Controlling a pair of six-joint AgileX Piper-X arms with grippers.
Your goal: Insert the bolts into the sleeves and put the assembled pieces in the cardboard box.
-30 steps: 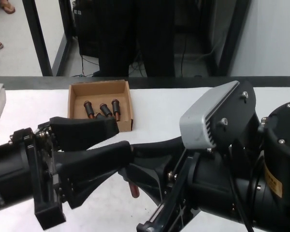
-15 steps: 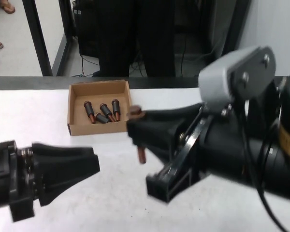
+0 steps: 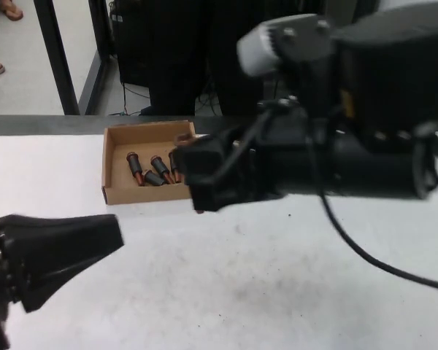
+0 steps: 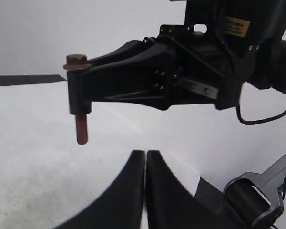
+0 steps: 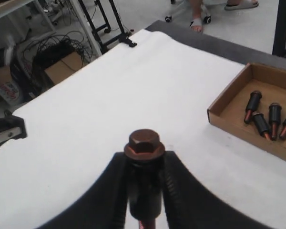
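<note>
Right gripper [image 5: 144, 191] clamped on the sleeved bolt [image 5: 144, 143], left gripper [image 4: 145, 160] pinched together, empty: I'd release low, squarely over the cardboard box [image 5: 227, 120], seemingly just ahead.

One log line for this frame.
right gripper: shut on bolt | left gripper: shut, empty | box: four pieces inside

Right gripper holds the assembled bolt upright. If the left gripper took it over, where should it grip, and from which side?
Probably the bare copper shank below the right gripper, coming in level from the side. The head sits atop the fingers and the sleeve is pinched between them, leaving only the shank free. The left gripper, shut now, must open first.
</note>
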